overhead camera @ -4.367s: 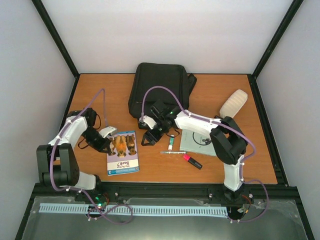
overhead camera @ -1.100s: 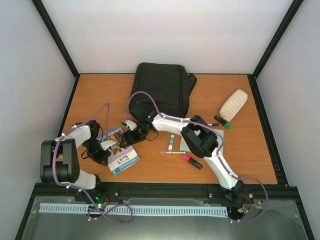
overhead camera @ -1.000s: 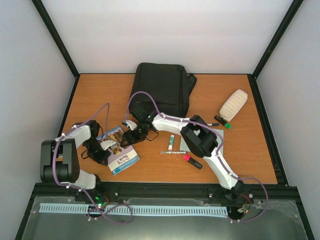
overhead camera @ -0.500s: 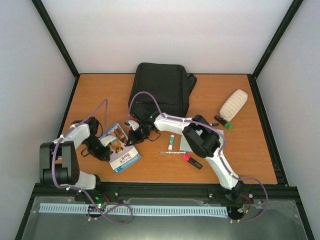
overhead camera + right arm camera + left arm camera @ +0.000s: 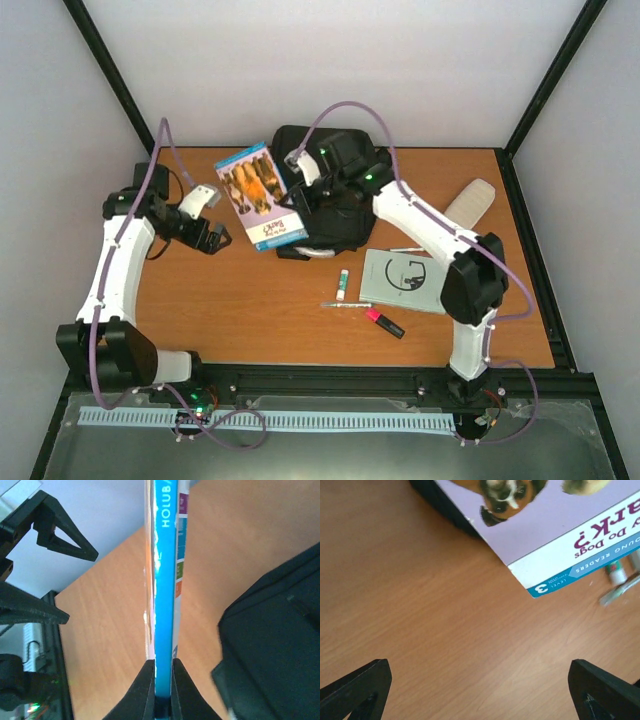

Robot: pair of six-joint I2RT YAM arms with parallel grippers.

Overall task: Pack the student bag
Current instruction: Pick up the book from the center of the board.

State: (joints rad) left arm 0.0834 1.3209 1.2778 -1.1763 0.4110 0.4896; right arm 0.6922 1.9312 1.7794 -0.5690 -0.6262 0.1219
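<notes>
1. Two arms are working at the far left of the counter (image 5: 250,300), and you are on the step of carrying the book (image 5: 262,195) to the bag.
2. Your right claw (image 5: 161,690) is clamping the book by its edge and holding it in the air, tilted, over the left side of the student bag (image 5: 352,230).
3. Your left claw (image 5: 208,218) is standing wide open just beside the book, gripping nothing.
4. The student bag is lying flat at the far middle of the counter. I cannot tell whether its opening is unzipped.
5. Judgement: the next move is calling for you to find or hold open the bag's mouth with the free left claw, then slide the book in edge first.
6. A notebook (image 5: 405,280), glue stick (image 5: 342,285), pen (image 5: 345,304) and highlighter (image 5: 384,323) are waiting, unpacked, nearer you.
</notes>
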